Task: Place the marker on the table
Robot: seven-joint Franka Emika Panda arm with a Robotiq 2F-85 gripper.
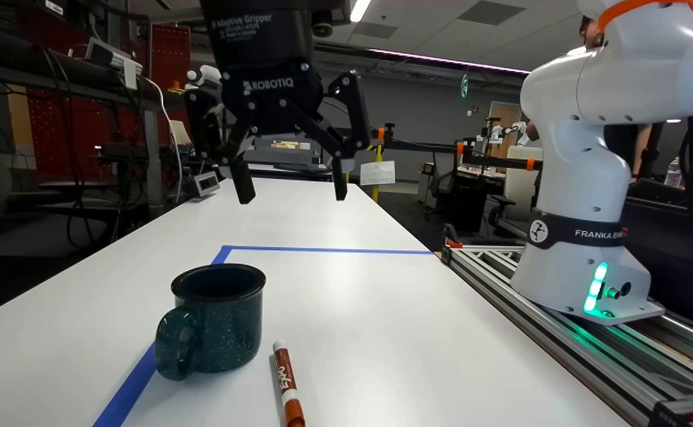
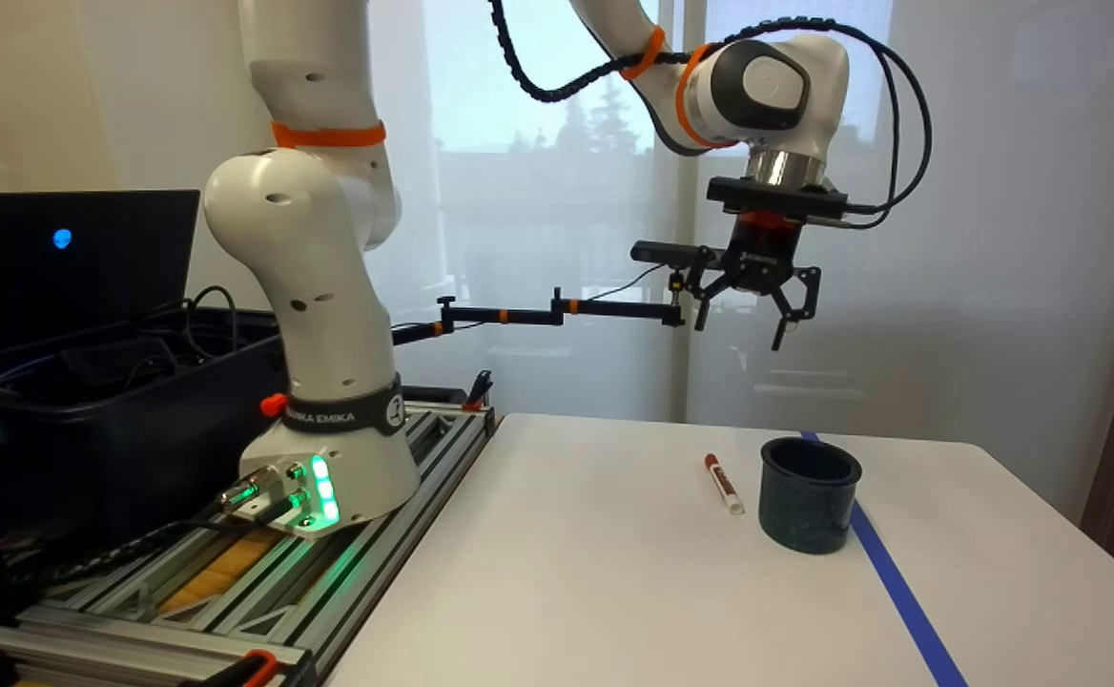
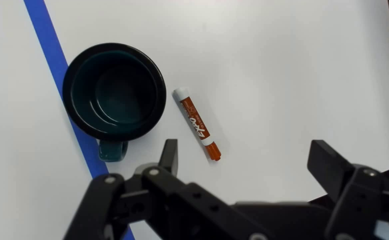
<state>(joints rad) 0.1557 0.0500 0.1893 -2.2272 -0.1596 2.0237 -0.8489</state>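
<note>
Hovering empty, your gripper (image 1: 293,198) has its jaws wide apart! The marker (image 3: 197,123) lies flat on the table (image 2: 576,572), just beside the mug (image 2: 808,515), not touching it; so the placing looks done, and you've perhaps only backing away left.

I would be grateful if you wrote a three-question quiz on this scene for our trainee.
1. True or false: the marker lies on the table, apart from the mug.
2. Multiple choice: which describes the end effector? a) shut on the marker; b) open, above the table; c) inside the mug.
3. Fill in the missing word: the tape line on the table is ____ in colour.

Key: 1. True. 2. b. 3. Blue.
</note>
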